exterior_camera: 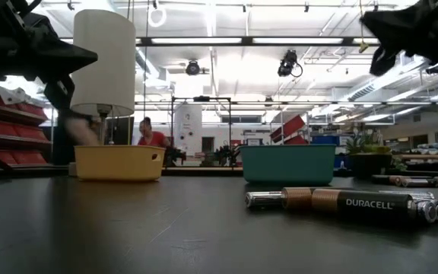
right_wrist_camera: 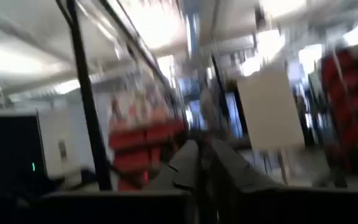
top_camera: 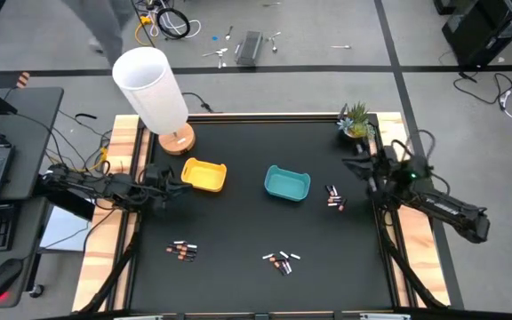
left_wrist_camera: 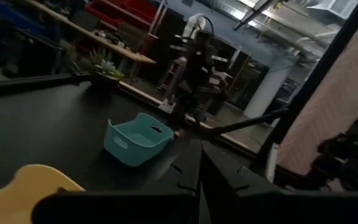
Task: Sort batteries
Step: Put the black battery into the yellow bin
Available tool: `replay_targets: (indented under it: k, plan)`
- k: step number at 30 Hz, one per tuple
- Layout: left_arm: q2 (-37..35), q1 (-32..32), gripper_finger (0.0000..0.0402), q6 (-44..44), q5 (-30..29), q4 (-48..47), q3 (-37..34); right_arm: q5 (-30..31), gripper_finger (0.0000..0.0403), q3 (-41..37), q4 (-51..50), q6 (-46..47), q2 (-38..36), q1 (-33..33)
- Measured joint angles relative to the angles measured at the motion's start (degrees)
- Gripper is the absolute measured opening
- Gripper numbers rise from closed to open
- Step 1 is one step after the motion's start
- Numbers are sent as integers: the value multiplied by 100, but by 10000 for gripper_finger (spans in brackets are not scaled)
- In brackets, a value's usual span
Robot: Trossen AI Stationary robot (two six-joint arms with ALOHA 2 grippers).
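Observation:
Batteries lie on their sides on the black table in three small clusters: one right of the teal tray (top_camera: 333,197), one near the front left (top_camera: 182,251), one at the front middle (top_camera: 280,260). The low view shows the front cluster (exterior_camera: 348,202) close up. A yellow tray (top_camera: 204,175) and a teal tray (top_camera: 287,183) stand mid-table. My left gripper (top_camera: 178,184) hovers shut just left of the yellow tray, pointing level across the table. My right gripper (top_camera: 349,164) hangs shut above the table's right side, right of the teal tray, holding nothing.
A white lamp (top_camera: 154,89) on a wooden base stands at the far left corner. A small potted plant (top_camera: 356,120) sits at the far right corner. A laptop and mouse lie on a side desk left of the table. A person shows in the room far behind.

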Motion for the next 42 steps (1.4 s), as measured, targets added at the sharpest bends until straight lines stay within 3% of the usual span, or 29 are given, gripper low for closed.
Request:
replay_targets:
  k: [5, 8, 14, 18, 21, 26, 32, 37, 42]
  plan:
    - [0, -2, 21, -326, 216, 2, 1, 747, 122, 1015, -1664, -1041, 795, 385]
    - [0, -2, 21, -150, 253, 0, 2, 1030, 148, 1833, -3008, -1342, 1368, 660]
    - [0, -2, 21, 488, 248, 56, 2, 2350, 141, 3365, -5388, -1711, 2626, 1404]
    - [0, 0, 21, 581, 213, 136, 2, 3244, 125, 3924, -6889, -1210, 3644, 1985]
    - [27, 0, 21, 824, -110, 107, 0, 3281, 121, 3957, -7153, -986, 4334, 2386]
    - [196, 4, 21, 974, -1179, 147, 0, 3524, 119, 3982, -7096, -471, 5165, 2755]
    - [389, 4, 29, 1561, -1221, 135, 208, 3671, 129, 4025, -7101, 194, 5666, 3095]
    - [659, 4, 86, 2122, -1169, 85, 365, 3686, 157, 4025, -7405, 796, 5886, 3385]
    - [975, 6, 155, 2124, -937, 96, 387, 3688, 182, 4025, -7940, 1557, 5913, 3485]
